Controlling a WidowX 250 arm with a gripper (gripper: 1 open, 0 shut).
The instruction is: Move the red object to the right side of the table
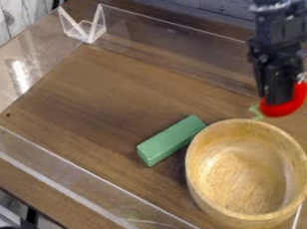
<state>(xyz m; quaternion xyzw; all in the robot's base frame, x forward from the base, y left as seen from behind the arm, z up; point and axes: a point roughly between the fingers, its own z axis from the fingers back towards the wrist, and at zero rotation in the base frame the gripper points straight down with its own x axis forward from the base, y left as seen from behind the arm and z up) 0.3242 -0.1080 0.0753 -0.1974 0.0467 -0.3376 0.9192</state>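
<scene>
My gripper [279, 89], black & blocky, is pinched tight on the glossy round red fruit [287, 100], just past the bowl's [249, 171] far rim. Bowl: pale smooth wood, round. Matte green block [171, 140] left of bowl on dark wood-grain desk [101, 101].

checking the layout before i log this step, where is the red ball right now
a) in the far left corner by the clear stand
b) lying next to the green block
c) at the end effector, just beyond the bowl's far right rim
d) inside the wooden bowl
c: the red ball sits at the tip of the end effector, just past the far right rim of the wooden bowl, whose inside is bare, well away from the green block.
</scene>
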